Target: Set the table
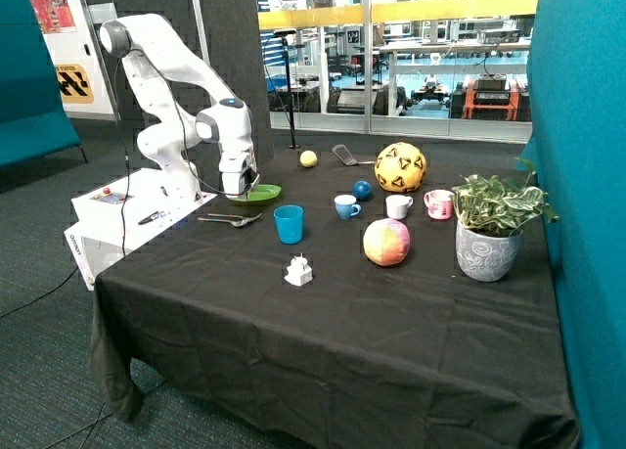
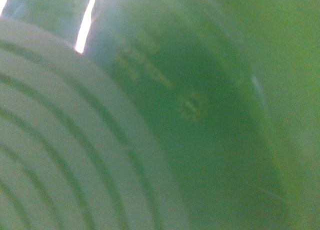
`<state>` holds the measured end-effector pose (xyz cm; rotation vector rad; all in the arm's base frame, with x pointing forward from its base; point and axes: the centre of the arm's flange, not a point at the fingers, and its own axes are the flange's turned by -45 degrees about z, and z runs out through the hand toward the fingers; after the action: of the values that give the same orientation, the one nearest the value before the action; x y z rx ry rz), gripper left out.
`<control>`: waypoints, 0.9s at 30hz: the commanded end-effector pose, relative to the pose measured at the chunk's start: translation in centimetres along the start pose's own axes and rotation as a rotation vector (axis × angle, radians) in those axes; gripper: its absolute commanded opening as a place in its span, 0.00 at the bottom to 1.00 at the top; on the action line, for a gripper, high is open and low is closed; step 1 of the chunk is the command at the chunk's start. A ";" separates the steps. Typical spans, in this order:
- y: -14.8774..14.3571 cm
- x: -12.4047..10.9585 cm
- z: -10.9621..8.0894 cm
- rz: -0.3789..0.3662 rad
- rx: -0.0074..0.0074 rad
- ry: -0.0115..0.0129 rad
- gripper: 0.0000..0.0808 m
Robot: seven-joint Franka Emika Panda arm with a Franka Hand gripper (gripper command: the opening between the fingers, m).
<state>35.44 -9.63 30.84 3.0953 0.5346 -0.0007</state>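
Note:
A green bowl (image 1: pixel 258 193) sits on the black tablecloth (image 1: pixel 342 341) near the table's far corner, beside the robot's base. My gripper (image 1: pixel 241 187) is down at the bowl's rim on the robot's side. The wrist view is filled by the bowl's green inside (image 2: pixel 210 115), very close, with a ridged pale surface (image 2: pixel 60 155) beside it. A spoon and a fork (image 1: pixel 231 219) lie on the cloth just in front of the bowl. A blue cup (image 1: pixel 289 223) stands next to them.
Behind the blue cup are a small blue cup (image 1: pixel 345 206), a white cup (image 1: pixel 397 205), a pink mug (image 1: pixel 439 203), a blue ball (image 1: pixel 362 189), a yellow football (image 1: pixel 400 167), a spatula (image 1: pixel 344 156) and a small yellow ball (image 1: pixel 308 158). A pink-yellow ball (image 1: pixel 387 242), a potted plant (image 1: pixel 487 236) and a small white object (image 1: pixel 298 271) stand nearer.

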 end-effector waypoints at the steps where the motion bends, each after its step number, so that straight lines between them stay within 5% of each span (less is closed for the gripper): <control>1: -0.2 -0.2 0.0 -0.004 0.0004 0.0005 0.35; 10: -0.3 -0.2 0.0 -0.002 0.0004 0.0005 0.44; 21: 0.1 0.7 -0.3 0.023 0.0004 0.0005 0.86; 27: 0.3 1.6 -0.6 0.021 0.0004 0.0005 0.99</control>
<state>35.73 -9.46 31.09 3.0972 0.5149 0.0087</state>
